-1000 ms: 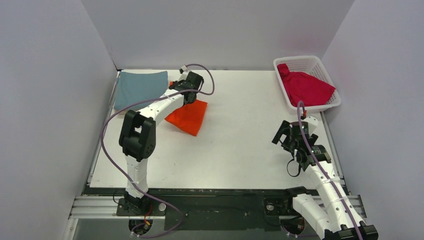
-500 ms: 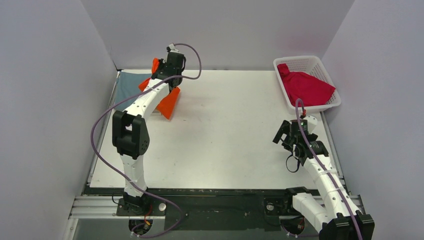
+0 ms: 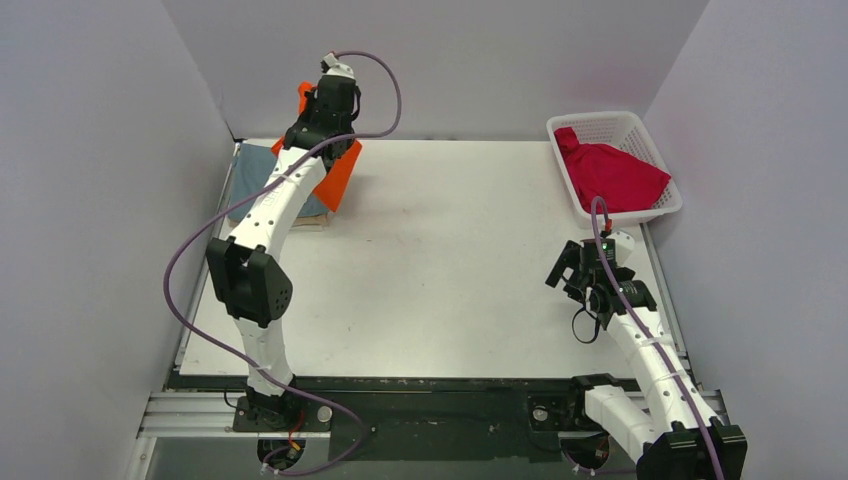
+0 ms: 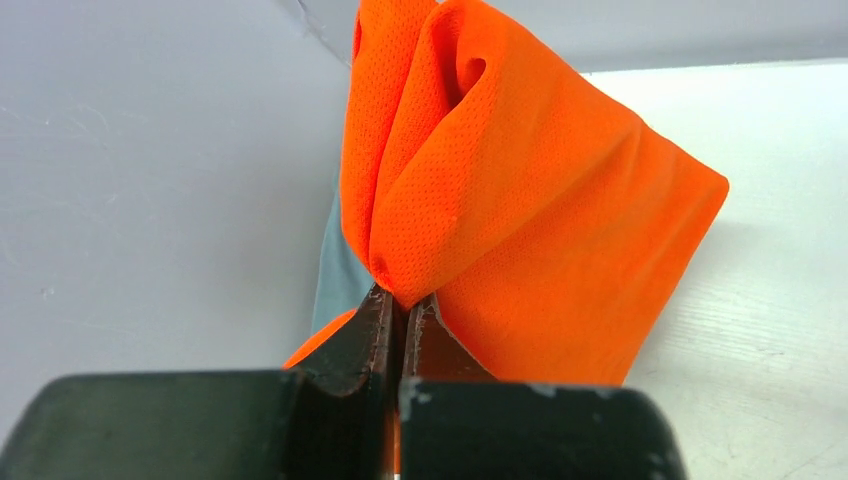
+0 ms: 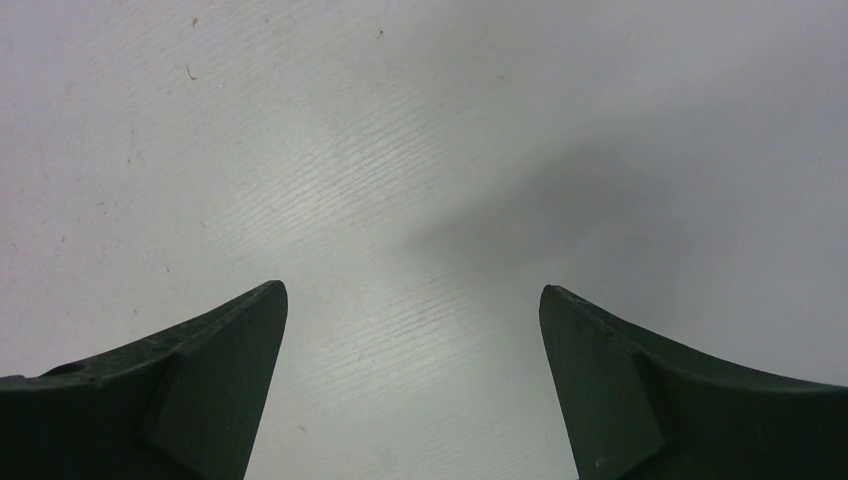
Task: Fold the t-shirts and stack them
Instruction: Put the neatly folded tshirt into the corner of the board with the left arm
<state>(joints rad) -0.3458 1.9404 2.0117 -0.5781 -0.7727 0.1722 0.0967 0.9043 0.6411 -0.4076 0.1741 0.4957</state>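
Occlusion: left arm (image 3: 272, 198) covers most of teal shirt (image 3: 248, 172) for me; left gripper (image 4: 403, 300) pinches orange shirt (image 4: 520, 220), right gripper (image 5: 412, 290) spread.

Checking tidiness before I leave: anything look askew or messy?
The red t-shirt lies crumpled and unfolded in the white basket. The orange t-shirt hangs bunched from the left fingers. Nothing looks damaged.

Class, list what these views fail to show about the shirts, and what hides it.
- Top view: most of the teal shirt is hidden behind the left arm and the hanging orange shirt.
- Left wrist view: the orange shirt's lower edge is cut off by the fingers.
- Top view: the red shirt bunches in the basket; anything beneath is hidden.
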